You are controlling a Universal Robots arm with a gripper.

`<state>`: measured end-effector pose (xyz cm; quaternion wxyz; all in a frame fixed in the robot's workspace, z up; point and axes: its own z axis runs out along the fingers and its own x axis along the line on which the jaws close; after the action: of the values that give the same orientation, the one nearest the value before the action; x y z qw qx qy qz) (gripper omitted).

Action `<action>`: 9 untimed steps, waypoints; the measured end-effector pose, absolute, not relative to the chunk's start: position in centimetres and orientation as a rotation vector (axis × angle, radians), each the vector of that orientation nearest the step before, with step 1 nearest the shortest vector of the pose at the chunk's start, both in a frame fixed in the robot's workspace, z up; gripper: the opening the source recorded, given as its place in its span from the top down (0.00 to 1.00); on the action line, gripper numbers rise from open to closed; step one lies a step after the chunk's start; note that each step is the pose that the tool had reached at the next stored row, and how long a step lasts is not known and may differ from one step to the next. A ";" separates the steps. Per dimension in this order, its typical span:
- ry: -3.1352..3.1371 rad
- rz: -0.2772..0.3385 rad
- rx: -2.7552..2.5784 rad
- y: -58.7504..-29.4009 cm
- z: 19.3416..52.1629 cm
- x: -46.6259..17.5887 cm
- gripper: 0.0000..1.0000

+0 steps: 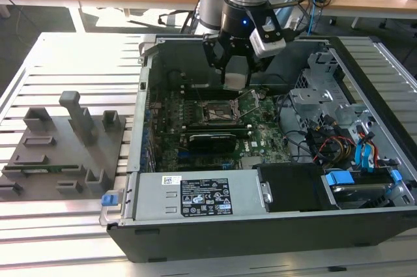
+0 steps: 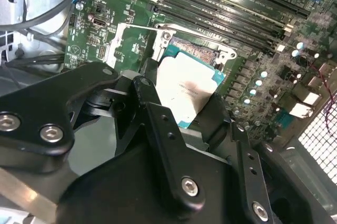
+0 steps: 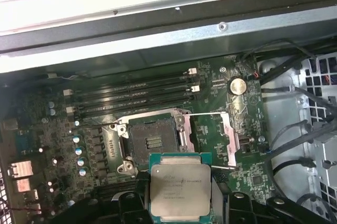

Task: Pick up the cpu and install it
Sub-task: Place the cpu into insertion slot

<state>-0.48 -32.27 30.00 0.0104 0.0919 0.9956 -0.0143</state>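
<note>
The cpu (image 3: 180,187) is a flat square chip with a pale metal top and a green rim. My gripper (image 3: 180,198) is shut on it, with a black finger (image 2: 145,95) on each side. The chip (image 2: 187,89) hangs just above the motherboard, beside the open socket (image 3: 152,142). The socket's metal latch frame (image 3: 210,139) is swung open and its contact bed is bare. In the exterior view my gripper (image 1: 237,78) is down inside the open computer case, a little above and behind the socket (image 1: 218,113).
Black memory slots (image 3: 131,92) run beside the socket. A long black card (image 1: 212,140) sits in front of it. Cables and a drive cage (image 1: 326,114) crowd the exterior view's right. The case wall (image 1: 146,94) stands on the exterior view's left, with a grey parts fixture (image 1: 62,146) beyond.
</note>
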 end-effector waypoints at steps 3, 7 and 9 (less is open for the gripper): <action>3.103 -0.047 0.327 -32.3 30.0 -0.5 0.45; 3.094 -0.055 0.406 -32.3 30.0 -0.5 0.45; 3.091 -0.057 0.428 -32.3 30.0 -0.5 0.45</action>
<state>-0.47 -32.27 29.99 0.0101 0.1371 0.9903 -0.0184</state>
